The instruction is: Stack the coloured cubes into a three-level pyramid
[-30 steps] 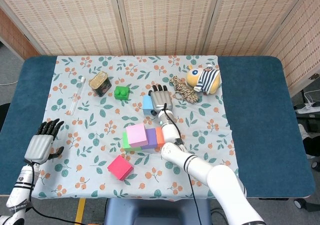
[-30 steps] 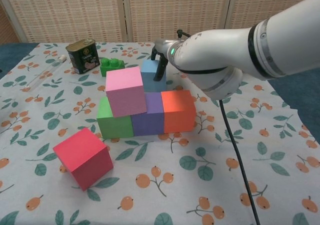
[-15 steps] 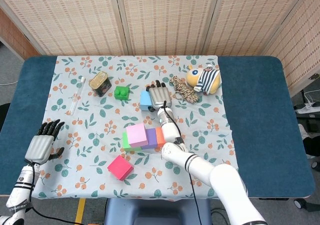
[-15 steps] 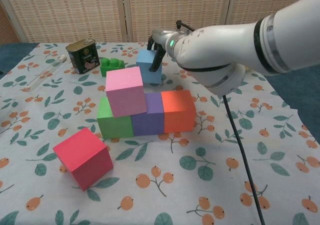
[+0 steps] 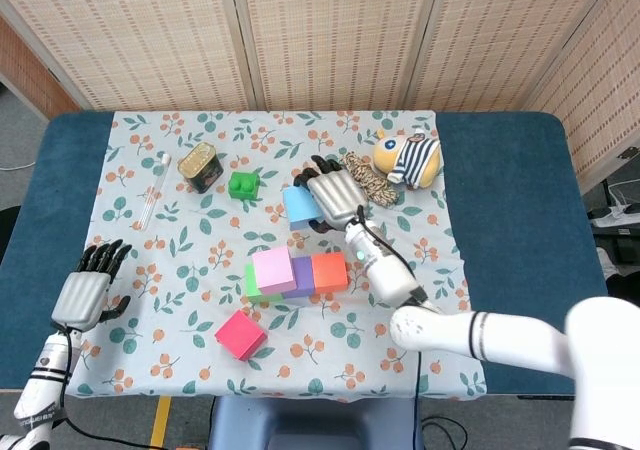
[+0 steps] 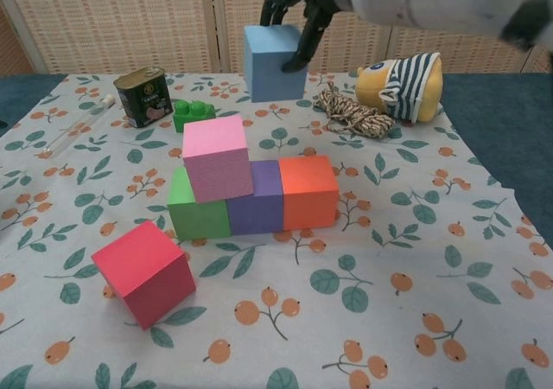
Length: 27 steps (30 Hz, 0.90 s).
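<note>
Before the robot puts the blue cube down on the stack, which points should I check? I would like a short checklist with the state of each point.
1. Right hand holds the blue cube clear of the table: ok.
2. Grip firm enough for the move: cannot tell; only fingers at the cube's top and side show.
3. Base row of green cube, purple cube and orange cube sits touching, in line: ok.
4. Free spot on the second level beside the pink cube: ok.
5. Red cube lies apart from the stack, out of the path: ok.
6. Left hand holds nothing, far from the stack: ok.
</note>
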### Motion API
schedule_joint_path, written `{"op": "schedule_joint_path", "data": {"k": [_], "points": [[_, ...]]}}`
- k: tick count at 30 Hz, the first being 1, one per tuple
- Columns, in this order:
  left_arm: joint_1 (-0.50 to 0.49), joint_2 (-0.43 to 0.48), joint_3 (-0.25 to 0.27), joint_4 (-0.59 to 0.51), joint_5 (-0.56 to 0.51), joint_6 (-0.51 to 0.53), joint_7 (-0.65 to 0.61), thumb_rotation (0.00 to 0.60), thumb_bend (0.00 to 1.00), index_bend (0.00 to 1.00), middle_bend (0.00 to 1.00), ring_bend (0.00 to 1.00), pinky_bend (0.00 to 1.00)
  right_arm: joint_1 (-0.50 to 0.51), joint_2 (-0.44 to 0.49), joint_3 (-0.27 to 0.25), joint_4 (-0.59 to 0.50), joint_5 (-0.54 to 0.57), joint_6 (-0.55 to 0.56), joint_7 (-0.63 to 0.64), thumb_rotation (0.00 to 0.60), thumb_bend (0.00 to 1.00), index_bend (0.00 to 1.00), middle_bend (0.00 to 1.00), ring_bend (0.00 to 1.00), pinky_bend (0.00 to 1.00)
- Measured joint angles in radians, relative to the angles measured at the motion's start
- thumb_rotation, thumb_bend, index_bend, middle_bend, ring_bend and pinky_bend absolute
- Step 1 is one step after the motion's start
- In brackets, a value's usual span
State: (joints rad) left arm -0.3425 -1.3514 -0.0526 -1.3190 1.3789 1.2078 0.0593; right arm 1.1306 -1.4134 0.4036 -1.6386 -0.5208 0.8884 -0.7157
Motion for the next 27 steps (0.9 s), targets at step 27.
{"op": "schedule_joint_path", "data": {"k": [27], "points": [[0.002,0.023,0.006,-0.015,0.029,-0.003,-0.047,0.6,0.35,0.0,0.0,0.0,0.03,-0.03,0.123,-0.209,-0.298,0.078,0.111,0.004,0.6,0.29,0.64,0.22,0.0,0.13]]}}
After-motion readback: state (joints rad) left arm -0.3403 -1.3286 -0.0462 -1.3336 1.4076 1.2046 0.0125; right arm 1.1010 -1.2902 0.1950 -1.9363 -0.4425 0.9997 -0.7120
